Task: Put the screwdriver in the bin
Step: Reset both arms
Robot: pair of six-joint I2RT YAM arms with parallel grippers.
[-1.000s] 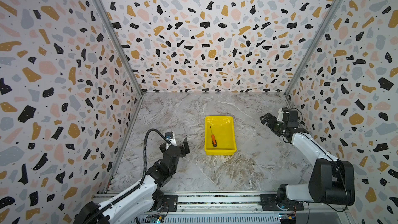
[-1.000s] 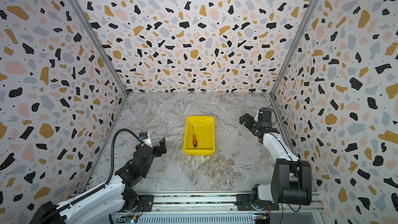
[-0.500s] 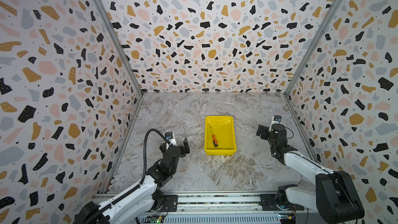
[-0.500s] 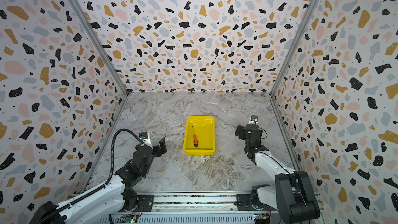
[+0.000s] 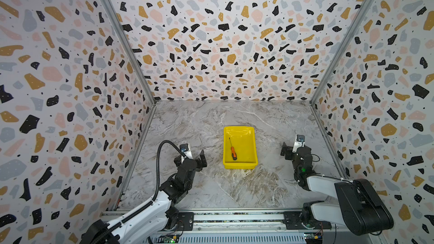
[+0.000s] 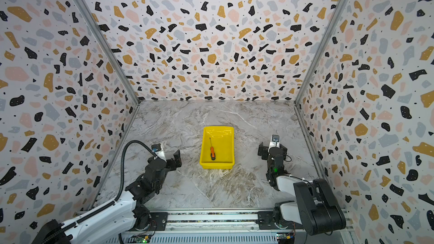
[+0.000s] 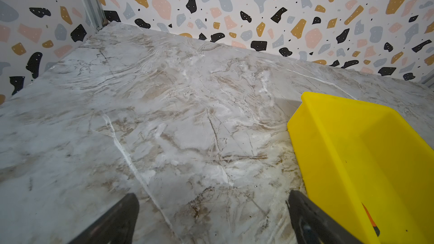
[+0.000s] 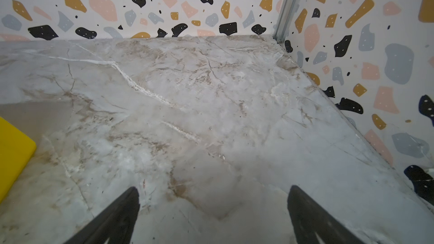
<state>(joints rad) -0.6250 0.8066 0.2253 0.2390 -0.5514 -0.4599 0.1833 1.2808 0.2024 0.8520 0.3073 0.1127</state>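
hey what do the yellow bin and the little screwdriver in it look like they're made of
The bin looks like moulded plastic: uniform bright yellow, glossy highlights inside, rounded rim. The screwdriver has an orange handle with a black end, probably plastic or rubber; too small to tell which. Its thin dark shaft looks like metal.

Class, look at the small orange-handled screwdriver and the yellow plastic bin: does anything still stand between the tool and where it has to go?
No. The orange-handled screwdriver already lies flat inside the shallow yellow plastic bin, nothing covering it.
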